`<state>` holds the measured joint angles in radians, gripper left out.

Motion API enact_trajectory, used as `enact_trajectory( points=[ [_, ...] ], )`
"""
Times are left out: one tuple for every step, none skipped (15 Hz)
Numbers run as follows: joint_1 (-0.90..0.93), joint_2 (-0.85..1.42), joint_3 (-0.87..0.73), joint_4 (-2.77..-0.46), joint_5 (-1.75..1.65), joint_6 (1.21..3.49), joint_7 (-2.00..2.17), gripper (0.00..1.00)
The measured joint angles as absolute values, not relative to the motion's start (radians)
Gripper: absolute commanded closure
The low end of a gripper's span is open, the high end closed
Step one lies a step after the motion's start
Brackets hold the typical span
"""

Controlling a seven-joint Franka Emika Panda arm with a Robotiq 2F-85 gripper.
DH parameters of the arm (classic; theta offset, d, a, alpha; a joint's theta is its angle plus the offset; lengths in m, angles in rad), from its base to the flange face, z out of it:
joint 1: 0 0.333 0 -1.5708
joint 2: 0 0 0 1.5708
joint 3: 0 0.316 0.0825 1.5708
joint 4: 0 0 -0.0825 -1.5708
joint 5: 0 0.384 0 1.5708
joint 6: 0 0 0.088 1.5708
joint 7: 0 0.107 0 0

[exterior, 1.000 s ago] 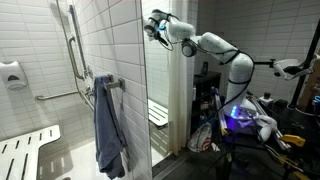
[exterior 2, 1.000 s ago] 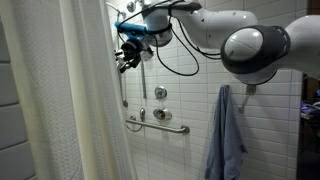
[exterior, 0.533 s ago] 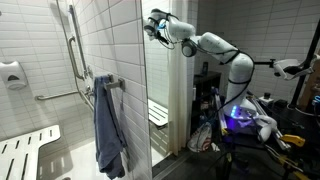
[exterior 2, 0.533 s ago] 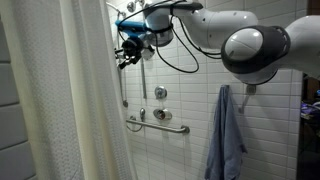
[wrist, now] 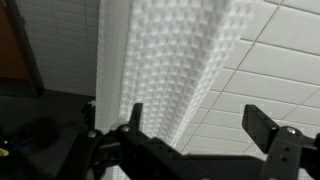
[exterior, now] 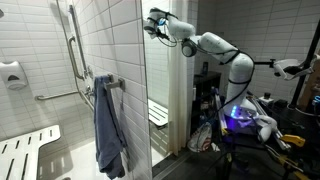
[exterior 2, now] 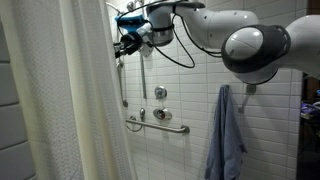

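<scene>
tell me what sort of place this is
Most likely an accessible bathroom shower: a white shower curtain, a grab bar on the white tiled wall, and a slatted fold-down seat.

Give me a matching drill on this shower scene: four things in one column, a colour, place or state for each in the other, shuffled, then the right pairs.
Things
1. towel
2. shower curtain
3. tool
4. grab bar

Descriptions
A. open, up high beside the curtain's edge
B. metal, level on the tiled wall
C. blue, hanging down
D. white, textured, hanging in folds

Pairs: 1-C, 2-D, 3-A, 4-B
</scene>
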<state>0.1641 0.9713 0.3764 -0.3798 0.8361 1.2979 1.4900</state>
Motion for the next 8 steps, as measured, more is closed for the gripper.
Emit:
enact_trajectory(
  points=[
    [0.165,0.972,0.376,-0.380,0.848,1.307,1.511,0.00],
    [0.165,0.972,0.376,-0.380,0.858,1.317,1.535,0.00],
    [0.165,0.972,0.376,-0.379,0.869,1.325,1.559,0.00],
    [0.164,0.972,0.376,-0.378,0.879,1.335,1.583,0.00],
    [0.164,0.972,0.376,-0.378,0.890,1.343,1.605,0.00],
    [0.163,0.971,0.376,-0.378,0.894,1.350,1.622,0.00],
    [0.164,0.969,0.376,-0.378,0.894,1.351,1.626,0.00],
    [0.164,0.968,0.376,-0.378,0.894,1.351,1.627,0.00]
  ],
)
